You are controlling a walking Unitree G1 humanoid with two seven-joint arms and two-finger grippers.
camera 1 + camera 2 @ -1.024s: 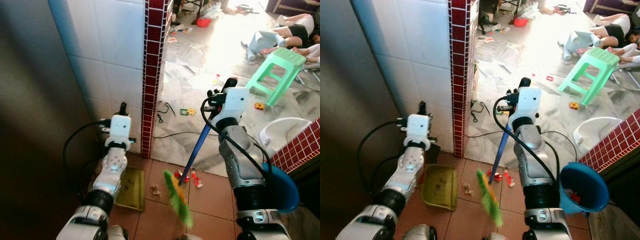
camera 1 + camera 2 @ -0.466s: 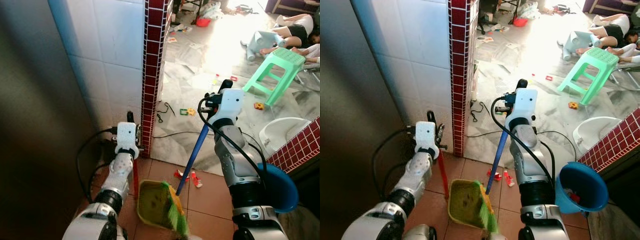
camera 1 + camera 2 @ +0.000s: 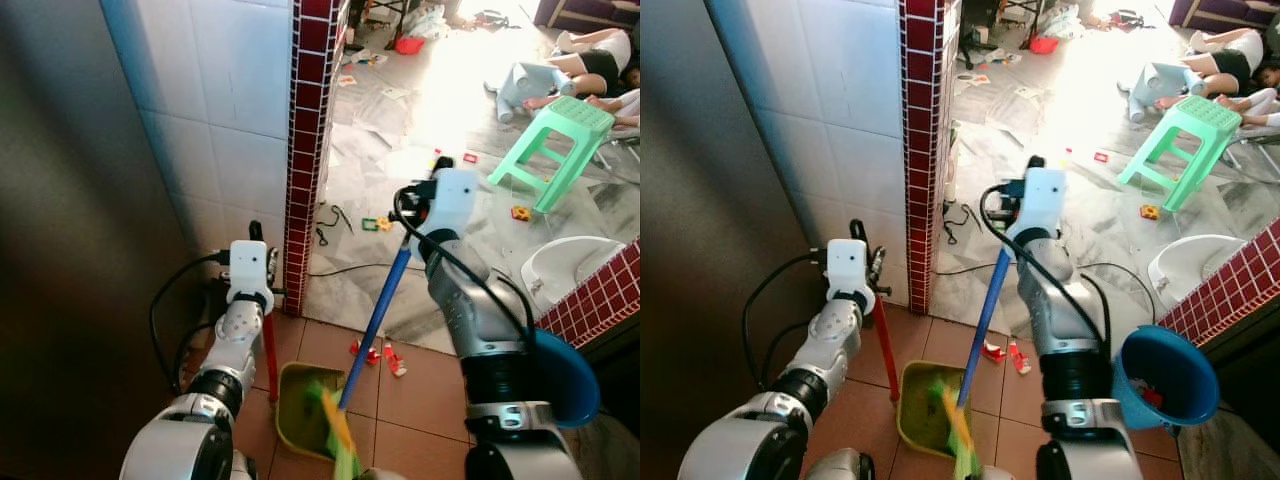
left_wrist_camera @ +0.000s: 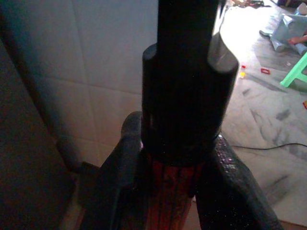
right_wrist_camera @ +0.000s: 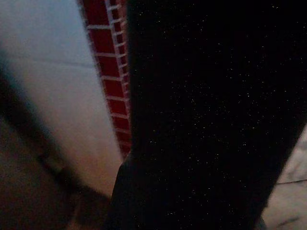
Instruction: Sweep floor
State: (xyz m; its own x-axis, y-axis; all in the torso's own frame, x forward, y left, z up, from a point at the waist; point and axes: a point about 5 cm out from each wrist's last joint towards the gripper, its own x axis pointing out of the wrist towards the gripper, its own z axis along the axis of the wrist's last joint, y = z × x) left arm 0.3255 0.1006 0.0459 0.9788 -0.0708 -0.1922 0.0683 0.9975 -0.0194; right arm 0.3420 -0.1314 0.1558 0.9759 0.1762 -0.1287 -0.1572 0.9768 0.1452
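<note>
Left wrist view: fingers [image 4: 124, 158] clamp red dustpan handle [image 4: 170, 201] | eyes: broom [image 3: 375, 330]

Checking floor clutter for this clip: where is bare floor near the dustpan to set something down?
Bare terracotta tiles lie between the dustpan and the blue bucket, below the red scraps. Crowded: the marble beyond, with papers, cable and green stool.

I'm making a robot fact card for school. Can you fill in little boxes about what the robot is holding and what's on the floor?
left gripper: shut on red dustpan handle
right gripper: holds blue broom handle
broom bristles: green, at the dustpan's edge
dustpan: yellow-green, on brown tiles
litter: red and white bits near the dustpan
green stool: on the marble floor behind
</note>
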